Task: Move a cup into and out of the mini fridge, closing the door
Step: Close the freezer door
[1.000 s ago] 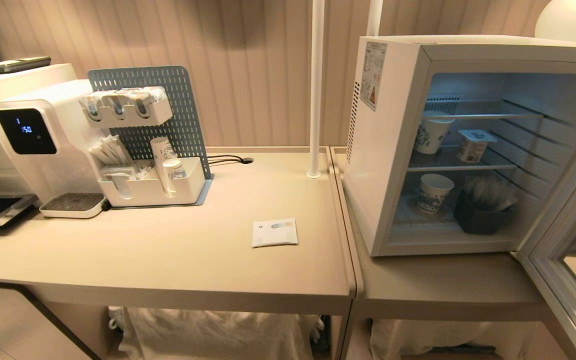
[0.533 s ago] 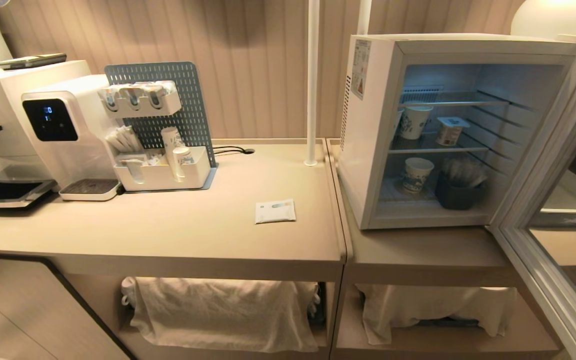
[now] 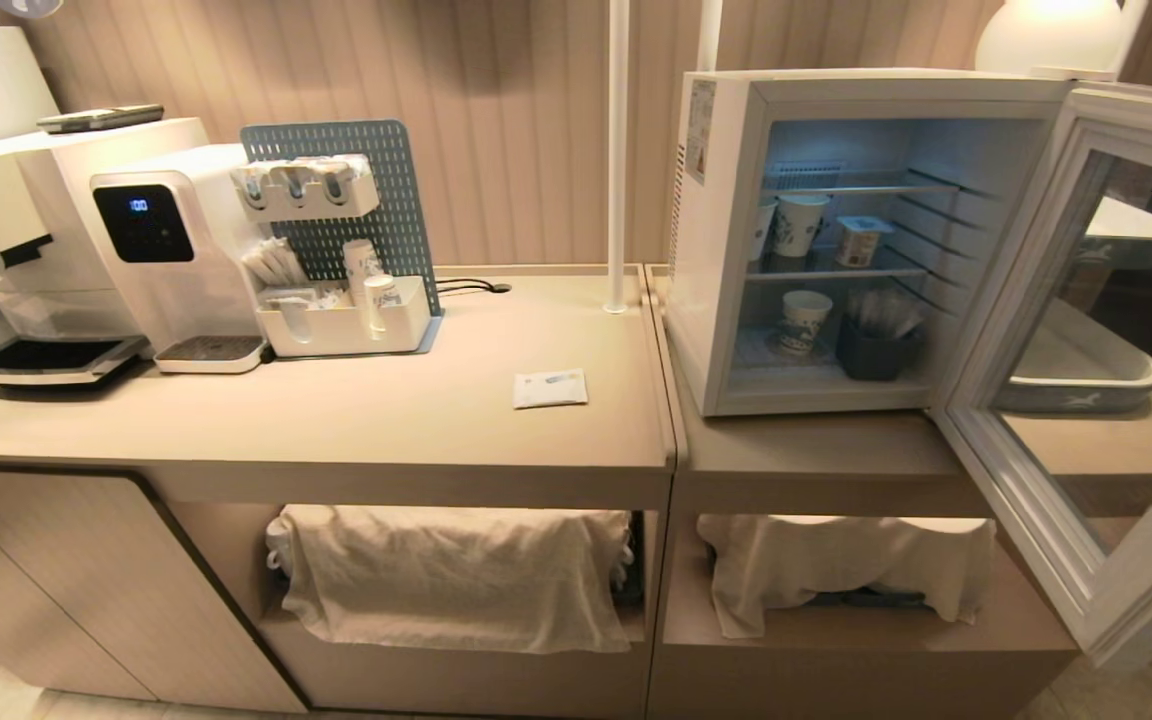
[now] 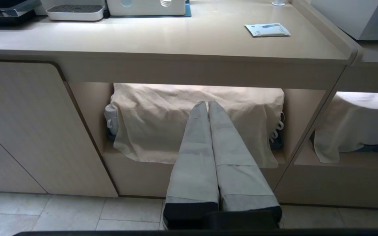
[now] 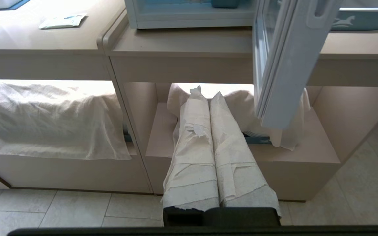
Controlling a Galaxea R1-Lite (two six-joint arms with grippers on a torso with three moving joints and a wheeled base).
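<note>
The mini fridge [image 3: 706, 300] sits on the right-hand surface [image 3: 816, 455], lit inside, and its door [image 3: 1066, 400] hangs wide open, swung out to the right and toward the near side. On the lower wire shelf stand a patterned cup [image 3: 798, 224] and, to its right, a small tub [image 3: 858, 240]. Down on the fridge floor there's a second cup [image 3: 802, 321], upright, with a dark holder [image 3: 874, 352] just beside it on the right, stuffed with pale wrapped sticks. Beyond the open door, farther right, a grey-blue tray [image 3: 1086, 378] rests on the surface.

Over on the left-hand surface [image 3: 336, 420], a white packet [image 3: 549, 388] lies flat, well apart from everything else. At the far left stands a white water dispenser [image 3: 171, 260] with a glowing display, and right of it a white organiser [image 3: 346, 325] backed by a grey pegboard [image 3: 336, 200], with paper cups standing in it. Underneath both surfaces, open shelves hold bundles draped in pale cloth [image 3: 451, 570].

Neither arm reaches into the head view. The left gripper [image 4: 208, 103] hangs low in front of the left shelf, jaws pressed together, nothing between them. The right gripper [image 5: 208, 95] hangs low before the right shelf, its wrapped jaws likewise pressed together and empty, with the bottom corner of the open door just beside it.
</note>
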